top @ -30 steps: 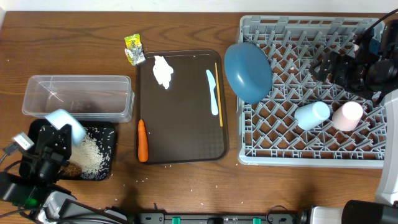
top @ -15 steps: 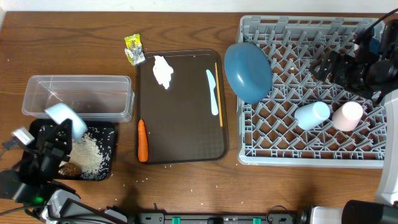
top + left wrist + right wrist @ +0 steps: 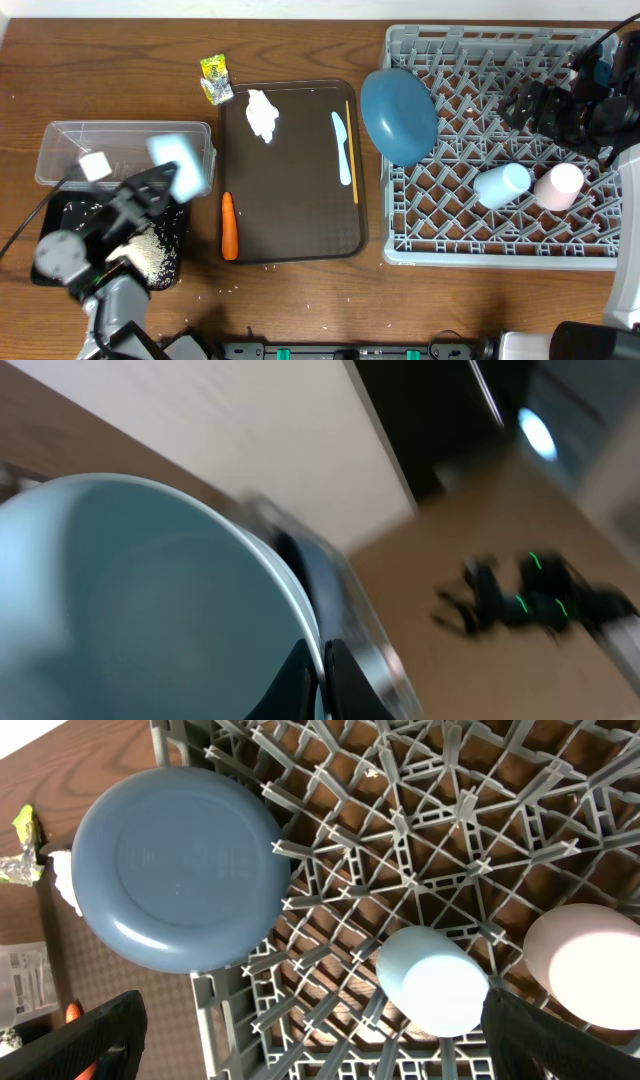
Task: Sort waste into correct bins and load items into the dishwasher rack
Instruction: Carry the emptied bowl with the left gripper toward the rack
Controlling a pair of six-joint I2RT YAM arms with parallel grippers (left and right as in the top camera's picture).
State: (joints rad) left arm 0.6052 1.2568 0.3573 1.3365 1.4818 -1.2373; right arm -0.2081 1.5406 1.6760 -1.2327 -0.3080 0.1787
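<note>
The overhead view smears the left arm at 8 o'clock into a dark streak. It covers much of the shallow black tray, so only a patch of loose white rice grains shows there. The pale-blue bowl is a soft blur above the 3 o'clock end of the clear plastic tub. In the wrist view its smooth rounded wall is cut off at the frame edge, and the left fingers are clenched on its rim.

The right fingers show only as two dark tips at the bottom corners of their own view, spread wide and released. Below them is the grey lattice of the dishwasher rack, at 3 o'clock on the wooden bench. The round dark-blue plate leans on its 9 o'clock edge. The light-blue cup and the pink cup, cropped at the frame edge, lie side by side among the pegs.

The flat brown serving tray at the centre carries:
- a crumpled white tissue at 11 o'clock
- a light-blue plastic knife beside a thin wooden chopstick along the 3 o'clock edge
- an orange carrot at 8 o'clock

A shiny yellow-green snack wrapper lies on the bench just off the tray's 11 o'clock corner.
</note>
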